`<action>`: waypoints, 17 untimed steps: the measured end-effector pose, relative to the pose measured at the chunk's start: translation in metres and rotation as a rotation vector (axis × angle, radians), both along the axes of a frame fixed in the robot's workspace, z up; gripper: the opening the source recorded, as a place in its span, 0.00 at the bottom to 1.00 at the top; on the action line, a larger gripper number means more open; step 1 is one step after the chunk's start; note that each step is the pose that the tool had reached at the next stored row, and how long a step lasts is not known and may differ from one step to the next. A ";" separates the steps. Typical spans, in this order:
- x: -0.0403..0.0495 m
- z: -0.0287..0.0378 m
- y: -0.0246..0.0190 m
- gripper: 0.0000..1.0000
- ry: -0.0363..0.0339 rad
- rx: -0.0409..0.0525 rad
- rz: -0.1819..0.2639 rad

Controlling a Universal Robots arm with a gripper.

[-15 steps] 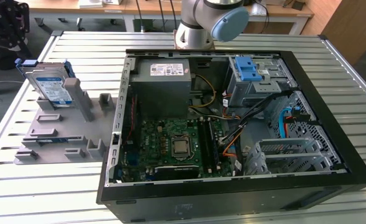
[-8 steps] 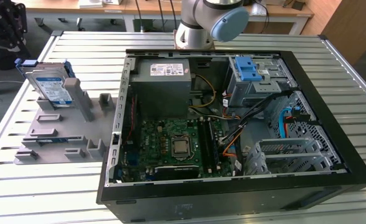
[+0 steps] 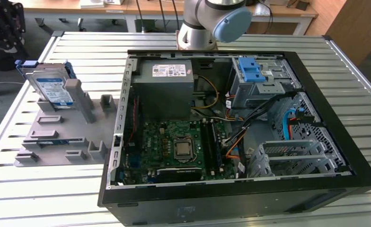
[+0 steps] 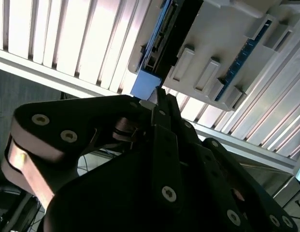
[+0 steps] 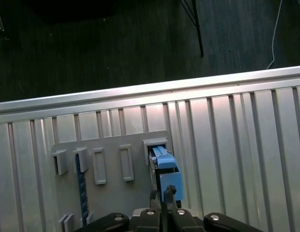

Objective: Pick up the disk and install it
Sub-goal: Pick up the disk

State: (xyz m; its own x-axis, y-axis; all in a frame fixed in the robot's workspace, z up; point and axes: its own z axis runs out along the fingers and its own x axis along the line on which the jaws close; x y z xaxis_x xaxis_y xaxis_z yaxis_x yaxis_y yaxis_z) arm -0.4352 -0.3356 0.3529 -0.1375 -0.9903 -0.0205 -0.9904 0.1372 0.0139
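Note:
The disk point(image 3: 51, 87) stands on edge in a slot at the back of the grey holder point(image 3: 59, 135), on the exterior view's left. It is silver with a white-and-blue label and a blue bracket around it. In the first wrist view I look down on the disk's blue-framed edge point(image 5: 164, 171) in the holder point(image 5: 108, 193). My gripper point(image 5: 162, 194) hangs above that edge, its dark fingers closed together with nothing between them. In the second wrist view the gripper point(image 4: 158, 94) points at the blue bracket of the disk point(image 4: 144, 84).
An open black computer case point(image 3: 337, 118) lies on the slatted metal table point(image 3: 78, 42), to the exterior view's right of the holder. Inside are a grey power supply point(image 3: 166, 78), a green motherboard point(image 3: 179, 144) and a metal drive bay with a light-blue latch point(image 3: 251, 71). The arm's base point(image 3: 204, 28) stands behind the case.

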 end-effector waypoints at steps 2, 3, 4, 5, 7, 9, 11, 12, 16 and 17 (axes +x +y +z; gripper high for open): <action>0.0001 -0.0012 0.0012 0.23 0.0003 0.0000 0.001; 0.0001 -0.0023 0.0017 0.23 0.0002 0.0001 0.003; 0.0002 -0.0034 0.0020 0.29 0.0003 0.0000 0.008; 0.0002 -0.0045 0.0022 0.35 0.0005 0.0000 0.018; 0.0002 -0.0067 0.0024 0.41 0.0003 0.0000 0.042; 0.0001 -0.0087 0.0024 0.47 0.0003 0.0000 0.075; 0.0001 -0.0113 0.0024 0.53 0.0003 0.0006 0.104; 0.0000 -0.0128 0.0025 0.59 0.0003 0.0010 0.118; -0.0004 -0.0190 0.0031 0.59 0.0002 0.0020 0.143; -0.0005 -0.0200 0.0037 0.59 0.0005 0.0011 0.143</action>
